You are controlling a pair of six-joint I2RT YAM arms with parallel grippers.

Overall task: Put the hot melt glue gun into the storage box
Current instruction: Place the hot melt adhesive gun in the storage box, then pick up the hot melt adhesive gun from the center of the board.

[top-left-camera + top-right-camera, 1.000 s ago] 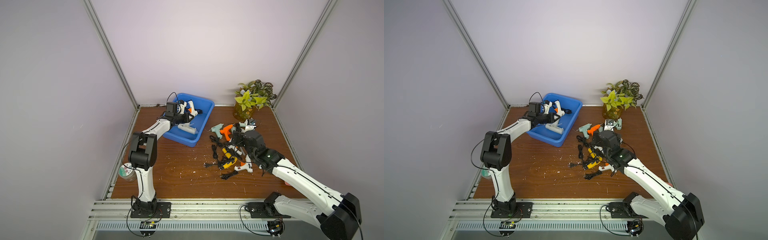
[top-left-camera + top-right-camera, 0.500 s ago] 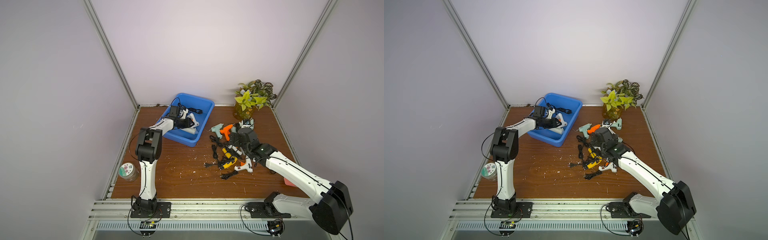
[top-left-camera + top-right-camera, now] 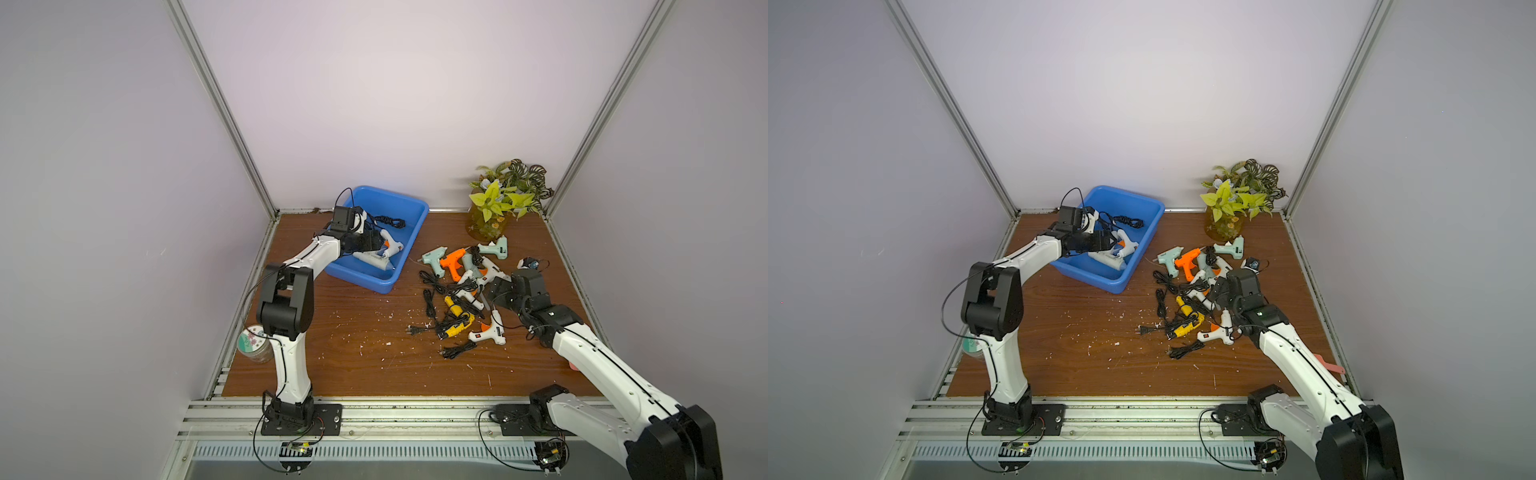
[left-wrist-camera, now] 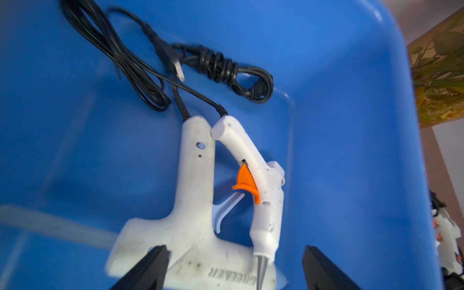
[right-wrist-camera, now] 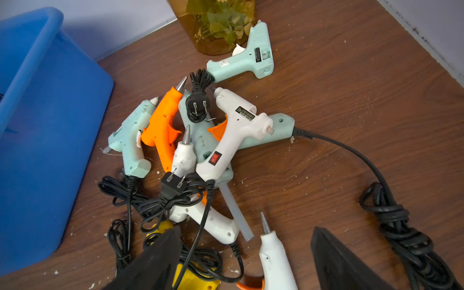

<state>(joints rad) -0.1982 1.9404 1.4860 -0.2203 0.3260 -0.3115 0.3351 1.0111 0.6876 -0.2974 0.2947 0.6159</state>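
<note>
Brown tabletop: storage box at its far left corner holds two white glue guns; left gripper stands wide above them; right gripper gapes over pile: three mint guns, one orange gun, others half hidden by cords.

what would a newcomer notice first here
The bright blue storage box stands out at the far left of the table, two white glue guns lying inside below the open left claw. Next comes the tangled pile of coloured glue guns and black cords to its right, under the open right claw.
</note>
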